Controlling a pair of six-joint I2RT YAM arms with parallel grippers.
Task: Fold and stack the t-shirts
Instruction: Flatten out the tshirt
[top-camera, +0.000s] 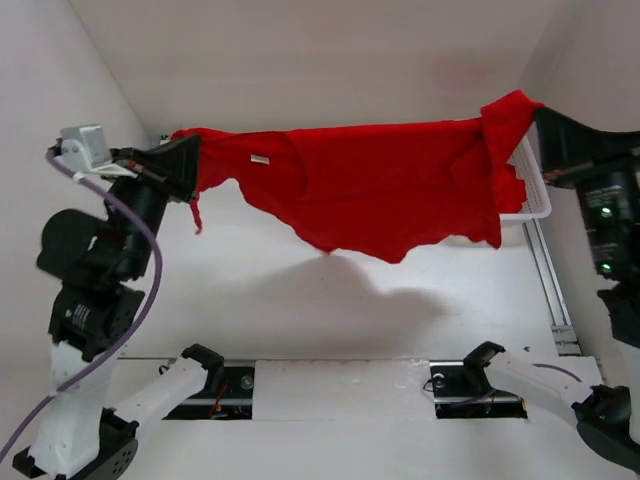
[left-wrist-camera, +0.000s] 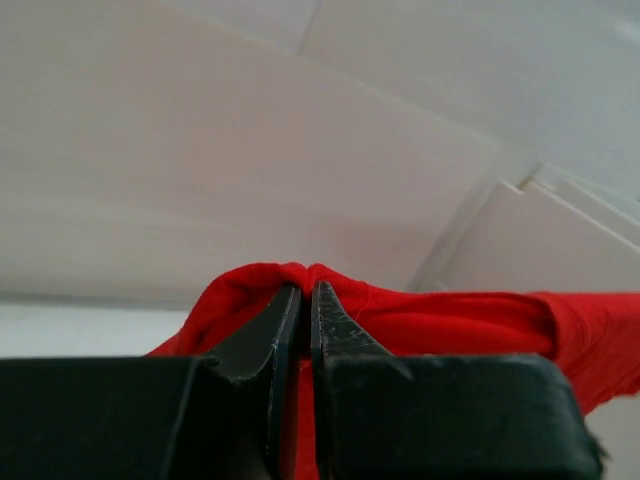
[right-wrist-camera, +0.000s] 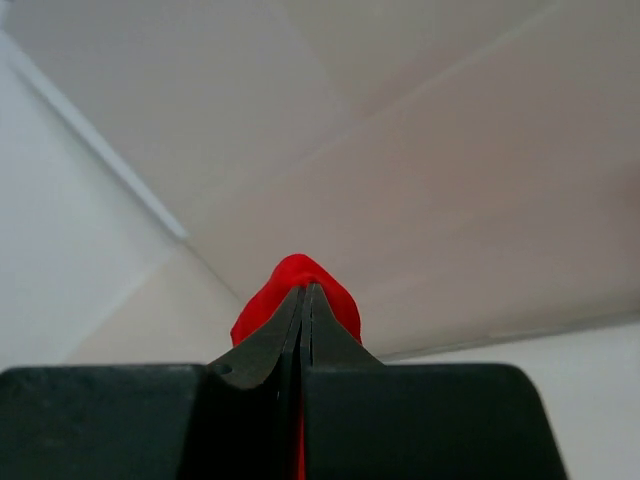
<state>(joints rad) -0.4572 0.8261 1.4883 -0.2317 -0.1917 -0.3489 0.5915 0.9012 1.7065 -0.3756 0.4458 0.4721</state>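
Observation:
One red t-shirt (top-camera: 370, 185) hangs stretched in the air between both arms, its lower edge drooping above the table and casting a shadow there. A small white label shows near its left end. My left gripper (top-camera: 192, 165) is shut on the shirt's left end; red cloth (left-wrist-camera: 450, 320) bunches past the closed fingertips (left-wrist-camera: 305, 288). My right gripper (top-camera: 532, 112) is shut on the right end, where a red fold (right-wrist-camera: 300, 270) pokes out beyond the tips (right-wrist-camera: 304, 288). The shirt sags more toward its middle.
A white mesh basket (top-camera: 535, 190) stands at the back right, partly behind the shirt's right end. White walls close in at the back and both sides. A metal rail (top-camera: 550, 280) runs along the right side. Both arm bases sit at the near edge.

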